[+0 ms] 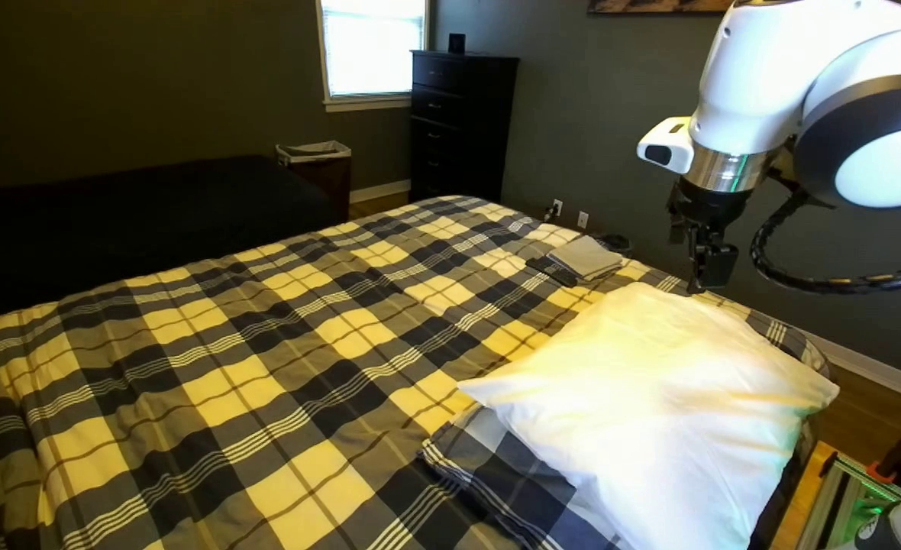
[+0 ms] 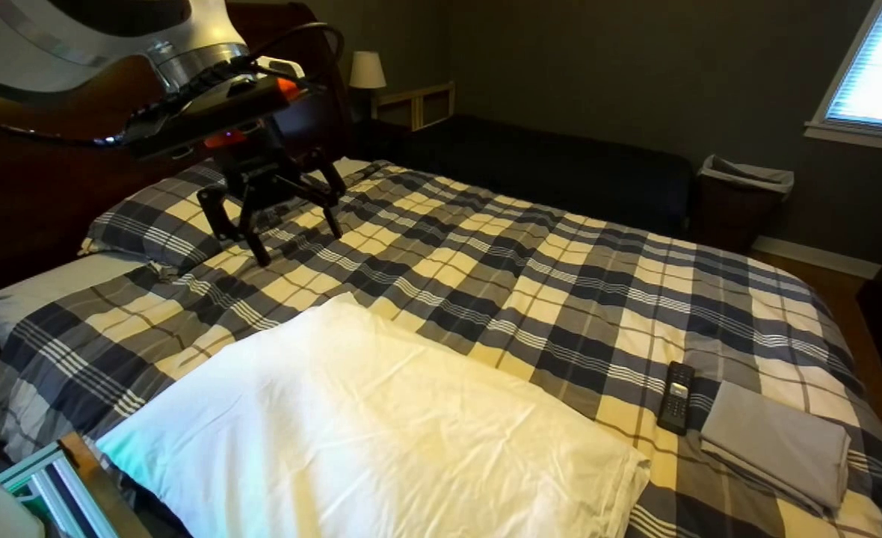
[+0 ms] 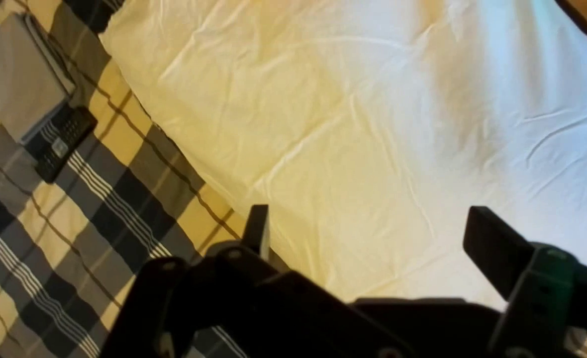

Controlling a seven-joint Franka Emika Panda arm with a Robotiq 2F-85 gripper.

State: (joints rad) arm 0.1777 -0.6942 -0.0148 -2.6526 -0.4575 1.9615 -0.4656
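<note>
The pillow [image 2: 381,418], white, creased, tinted yellow and bluish, lies on the bed [image 2: 531,288]; the end effector [image 2: 300,248] hangs clear of it, jaws apart; markings on the remote [image 2: 676,400] are too small to read.

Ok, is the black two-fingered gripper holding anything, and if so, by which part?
Nothing is held: the black two-fingered gripper hangs open in the air, and the white fabric pillow lies lower down, ungripped.

Black remote [image 2: 676,397] beside folded gray cloth [image 2: 773,441] on plaid bedspread [image 2: 531,299]
</note>
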